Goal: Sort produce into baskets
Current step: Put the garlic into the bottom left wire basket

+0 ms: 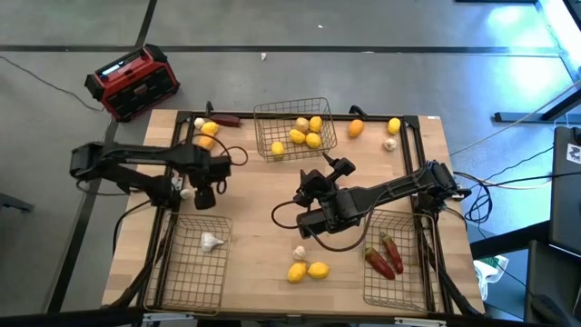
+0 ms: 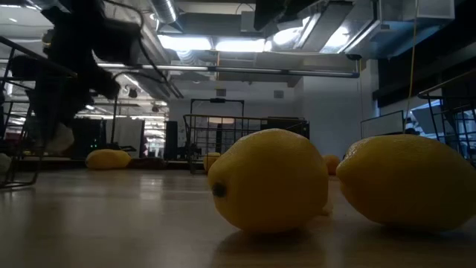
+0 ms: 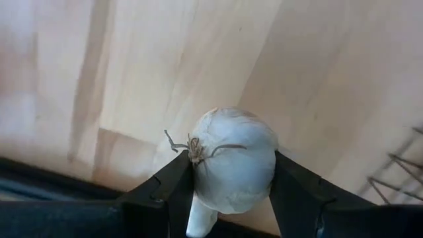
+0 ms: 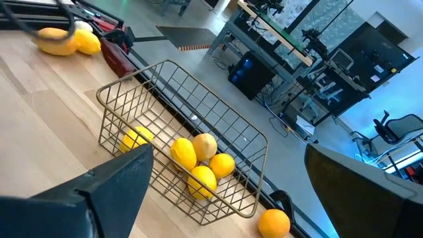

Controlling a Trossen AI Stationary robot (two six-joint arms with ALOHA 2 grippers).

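My left gripper (image 1: 189, 193) is shut on a white garlic bulb (image 3: 232, 160) above the table, just beyond the far edge of the left wire basket (image 1: 182, 272), which holds one garlic bulb (image 1: 211, 242). In the low view the held bulb (image 2: 59, 138) hangs above the tabletop. My right gripper (image 1: 327, 177) is open and empty near the table's middle, pointing toward the far basket (image 4: 178, 119) that holds several lemons (image 1: 305, 133). The right basket (image 1: 408, 282) holds red chili pieces (image 1: 385, 257). My left gripper pinches the garlic bulb between its two fingers (image 3: 170, 192), one on each of the bulb's round sides (image 3: 201, 178). The fingers point down from above. The bulb's root end (image 3: 195, 149) faces away from the table, and the bulb is lifted clear.
Two lemons (image 1: 307, 271) and a garlic bulb (image 1: 299, 252) lie near the front middle. Lemons (image 1: 207, 136), a garlic bulb (image 1: 199, 122) and a chili (image 1: 227, 119) lie far left. An orange fruit (image 1: 356, 128), a lemon (image 1: 394, 125) and a garlic bulb (image 1: 390, 143) lie far right.
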